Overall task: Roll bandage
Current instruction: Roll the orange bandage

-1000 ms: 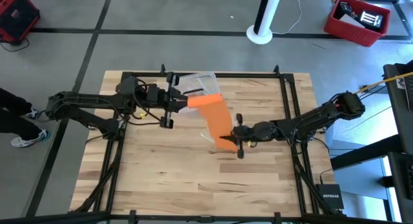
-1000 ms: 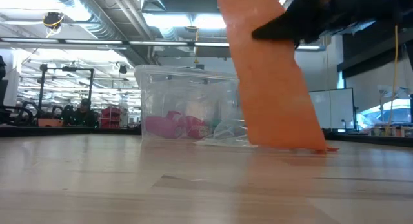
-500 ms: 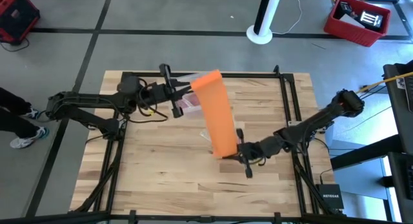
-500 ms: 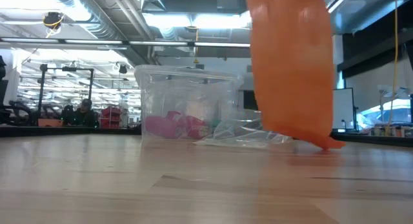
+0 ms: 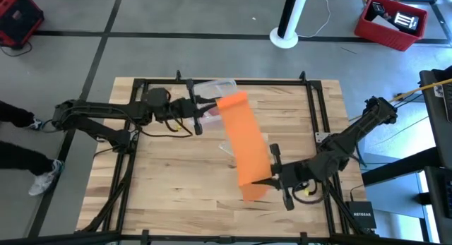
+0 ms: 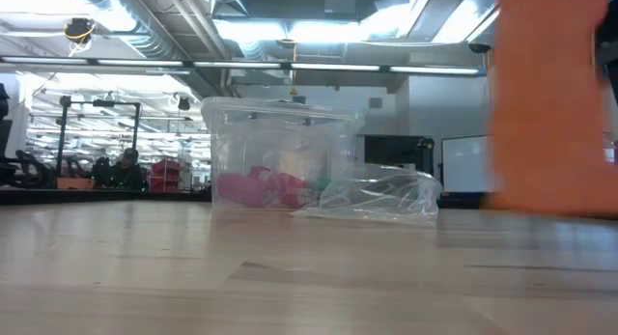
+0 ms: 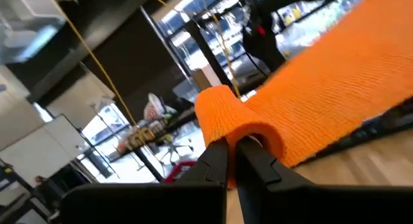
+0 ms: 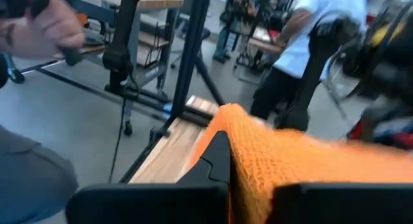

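The orange bandage (image 5: 242, 145) is a long flat band stretched slantwise over the table's middle, between my two grippers. My left gripper (image 5: 205, 108) is shut on the band's far end, close to the clear box. My right gripper (image 5: 271, 180) is shut on its near end, toward the table's near right. In the low view the bandage (image 6: 550, 103) is a broad orange sheet at the right. I cannot tell whether its lower edge touches the table. My left gripper pinches the bandage's far end (image 7: 227, 118) between its two fingers (image 7: 216, 156). The cloth folds over the fingertips. The fingers come level from the table's left. The band runs off taut toward the other gripper. My right gripper pinches the bandage's near end (image 8: 240, 135) between its two fingers (image 8: 216, 156), coming from the table's right. The cloth drapes over the fingers and hides one of them. One layer or several, I cannot tell.
A clear plastic box (image 6: 280, 156) with red and green contents stands at the table's far middle (image 5: 212, 90). A crumpled clear wrapper (image 6: 377, 195) lies beside it. The black frame rail (image 5: 233, 81) runs along the table's edges. A person's legs (image 5: 21, 142) show at the left.
My right gripper has moved toward the table's near edge and a little right, drawing the bandage's near end with it. My left gripper has shifted slightly right, still holding the far end. The band now spans longer and straighter between them.
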{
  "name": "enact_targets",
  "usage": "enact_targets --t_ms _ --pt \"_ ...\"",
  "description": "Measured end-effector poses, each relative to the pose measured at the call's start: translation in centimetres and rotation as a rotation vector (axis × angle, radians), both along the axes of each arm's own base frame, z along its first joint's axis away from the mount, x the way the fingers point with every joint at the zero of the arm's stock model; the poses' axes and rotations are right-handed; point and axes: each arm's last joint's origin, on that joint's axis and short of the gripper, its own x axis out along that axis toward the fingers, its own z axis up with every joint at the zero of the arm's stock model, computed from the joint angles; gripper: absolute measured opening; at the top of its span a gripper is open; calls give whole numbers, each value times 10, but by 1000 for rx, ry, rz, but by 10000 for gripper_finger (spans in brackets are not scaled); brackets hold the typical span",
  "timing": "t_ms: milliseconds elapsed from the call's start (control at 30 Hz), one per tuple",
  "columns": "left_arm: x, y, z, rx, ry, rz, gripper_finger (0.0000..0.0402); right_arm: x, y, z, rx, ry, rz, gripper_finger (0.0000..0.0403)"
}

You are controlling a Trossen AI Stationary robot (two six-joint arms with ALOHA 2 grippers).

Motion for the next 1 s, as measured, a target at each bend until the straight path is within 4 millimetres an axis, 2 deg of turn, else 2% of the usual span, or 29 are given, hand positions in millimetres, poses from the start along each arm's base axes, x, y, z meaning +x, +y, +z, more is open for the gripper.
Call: enact_targets --t_ms 200,333,467,600,700,833,1000 --pt "19 -14 -22 -6 100 -55 1 1 -6 24 -48 -83 -10 2" --pt "32 -27 -41 -7 155 -97 0 -1 -10 48 -84 -186 -49 2" --pt "44 -42 -60 -22 213 -142 0 2 -23 65 -149 -257 -112 2" --pt "53 -61 -77 -11 267 -195 0 9 -45 81 -149 -291 -202 2" --pt "57 -75 -88 -8 309 -237 0 16 -65 83 -177 -261 -275 2" --pt "56 -95 -95 -3 337 -293 0 20 -91 84 -173 -227 -369 2" --pt "51 -115 -97 6 357 -348 0 12 -126 94 -76 -258 -487 3"
